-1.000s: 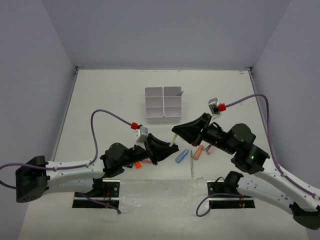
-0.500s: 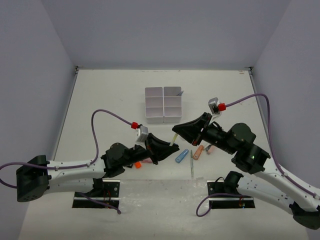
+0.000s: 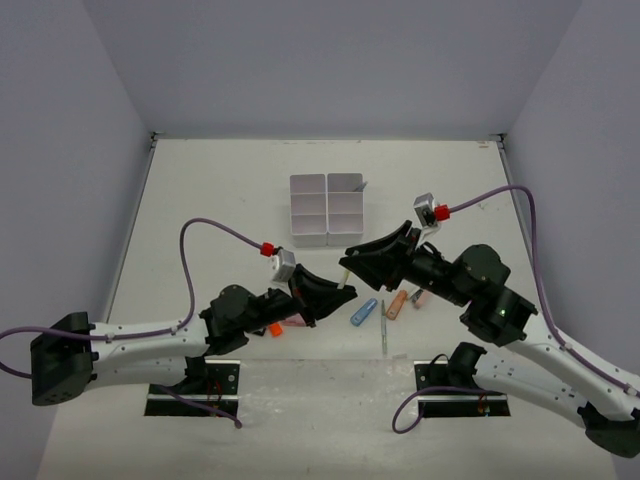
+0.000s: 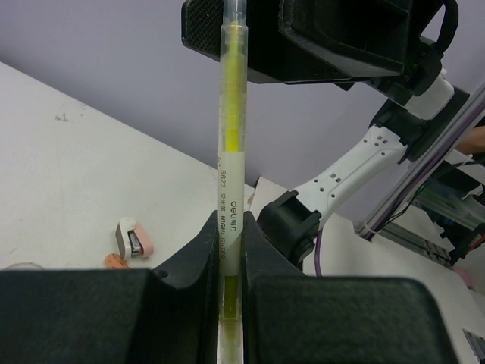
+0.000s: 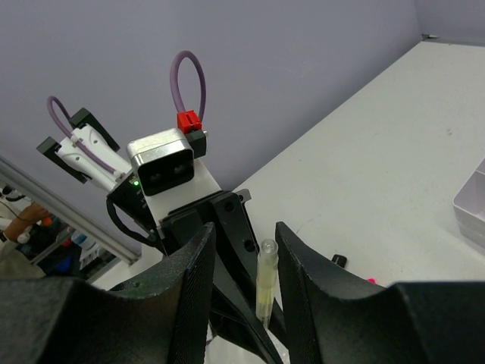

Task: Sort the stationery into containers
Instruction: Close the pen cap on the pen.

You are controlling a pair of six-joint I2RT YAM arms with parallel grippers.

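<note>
The right gripper has just let go: its jaws now stand apart on either side of the yellow highlighter, no longer pinching its tip. The left gripper still clamps the pen's other end, at six o'clock from the white tray.

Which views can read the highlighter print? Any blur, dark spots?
Left wrist: print on the yellow highlighter reads sharp; the left hand gripping it is near-black, no detail. Right wrist: the right hand is dark and soft, highlighter tip crisp. Top external: even light, faint shadows, highlighter too small to read.
</note>
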